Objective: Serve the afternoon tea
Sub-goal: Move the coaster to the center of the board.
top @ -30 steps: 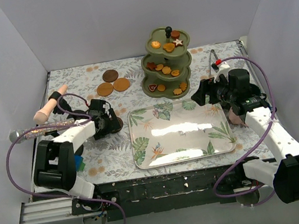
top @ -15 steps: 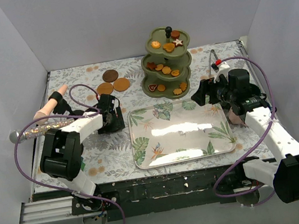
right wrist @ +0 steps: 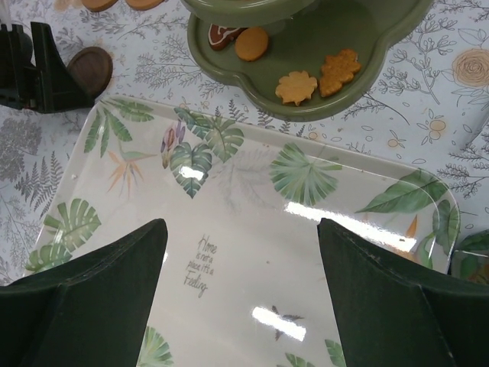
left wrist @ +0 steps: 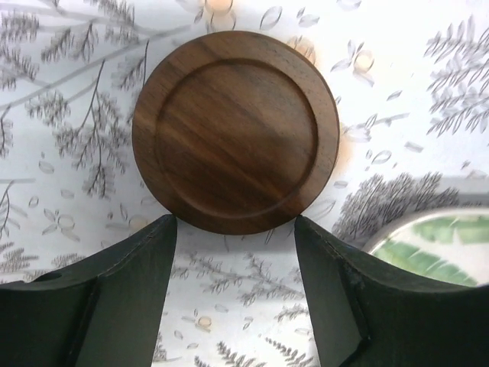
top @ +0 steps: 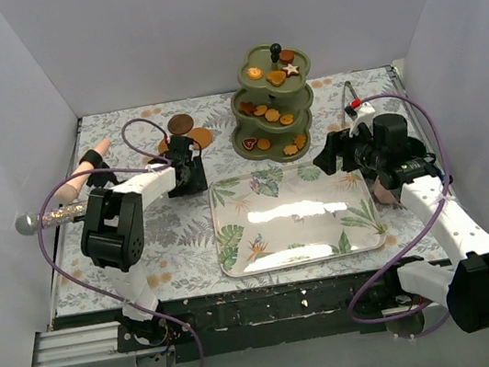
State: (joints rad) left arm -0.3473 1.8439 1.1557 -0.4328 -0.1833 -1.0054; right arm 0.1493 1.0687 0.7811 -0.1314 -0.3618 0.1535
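At the far left of the overhead view a glittery microphone (top: 20, 224) lies on the leaf-print cloth (top: 175, 241). Right of it, my left gripper (left wrist: 233, 229) points down at a dark wooden coaster (left wrist: 235, 131) lying flat on the cloth. My fingers (left wrist: 145, 267) are spread apart and flank its near rim, and I cannot tell whether they touch it. Three more coasters (top: 181, 124) lie together just above that gripper in the overhead frame.

In the centre lies the palm-leaf tray (top: 297, 222), its corner just beside the dark coaster. Above it in the frame, the green three-tier stand (top: 272, 95) carries orange and brown biscuits (right wrist: 296, 86) on every tier. On the right, my right gripper (right wrist: 241, 229) hangs over the tray's upper right corner with its fingers spread wide, holding nothing.
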